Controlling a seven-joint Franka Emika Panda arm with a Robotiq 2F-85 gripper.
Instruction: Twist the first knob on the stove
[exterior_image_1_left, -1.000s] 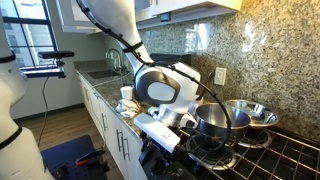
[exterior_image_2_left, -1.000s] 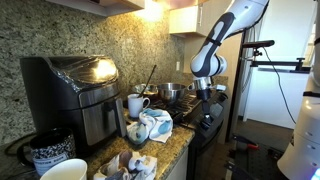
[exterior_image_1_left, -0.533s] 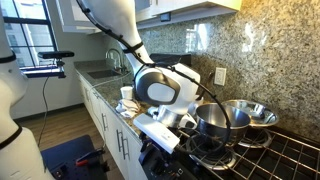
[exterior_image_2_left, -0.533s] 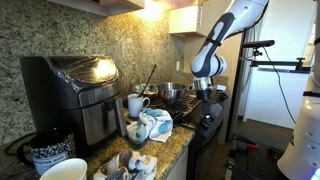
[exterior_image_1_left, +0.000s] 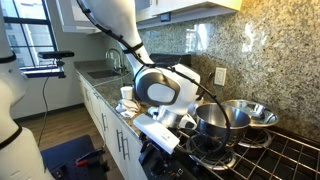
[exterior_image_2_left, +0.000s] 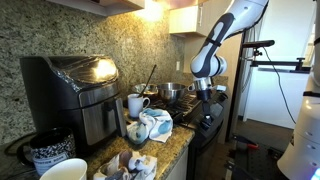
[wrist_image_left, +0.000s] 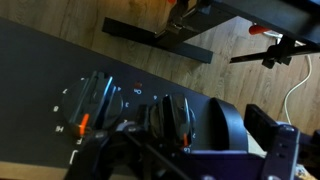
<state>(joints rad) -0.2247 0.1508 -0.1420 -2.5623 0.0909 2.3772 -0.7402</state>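
Stove knob (wrist_image_left: 95, 100), first in the row on the smooth dark front panel (wrist_image_left: 40, 60) of the stove (exterior_image_1_left: 290, 150), lies near the robot's jaws, which stand spread wide, gripping nothing. No visible shift vs. a sec. ago: arm (exterior_image_2_left: 205, 60) parked, so twist prob. not begun. Knob round, black w/ orange-red mark; cast-iron grates (exterior_image_1_left: 295, 158) carry shiny steel pots (exterior_image_1_left: 215, 120).

Blk stove (exterior_image_1_left: 295, 158), dark knob (wrist_image_left: 92, 100), red-marked
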